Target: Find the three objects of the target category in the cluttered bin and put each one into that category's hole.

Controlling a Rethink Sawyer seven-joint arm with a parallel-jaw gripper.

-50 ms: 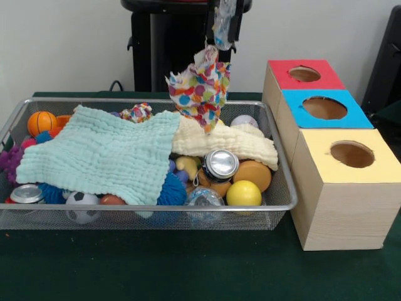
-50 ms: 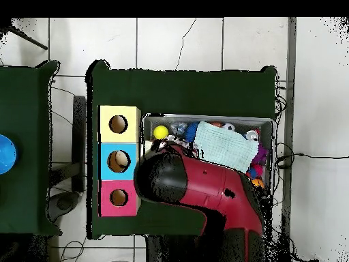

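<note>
The polka-dot cloth (image 1: 200, 88) hangs from the tool (image 1: 223, 28), which is closed on crumpled clear plastic above the cloth and holds it lifted clear above the wire bin (image 1: 285, 188). Directly below the tool lie a cream cloth (image 1: 238, 144) and, off to one side of it, a larger mint cloth (image 1: 103, 153) spread over most of the clutter. Beneath the tool and a little nearer the camera sit a metal can (image 1: 220, 164), a yellow ball (image 1: 244, 193) and an orange ball (image 1: 252, 174). To the tool's other side stand three boxes on the green surface (image 1: 188, 269): a red-topped box (image 1: 304, 75), a blue-topped box (image 1: 324, 108) and a yellow-topped box (image 1: 351, 153), each with a round hole. The grip looks to be on the plastic only, so the cloth could slip free during carry. Its loose lower folds could also bunch at a hole's rim and drape outside instead of dropping in
</note>
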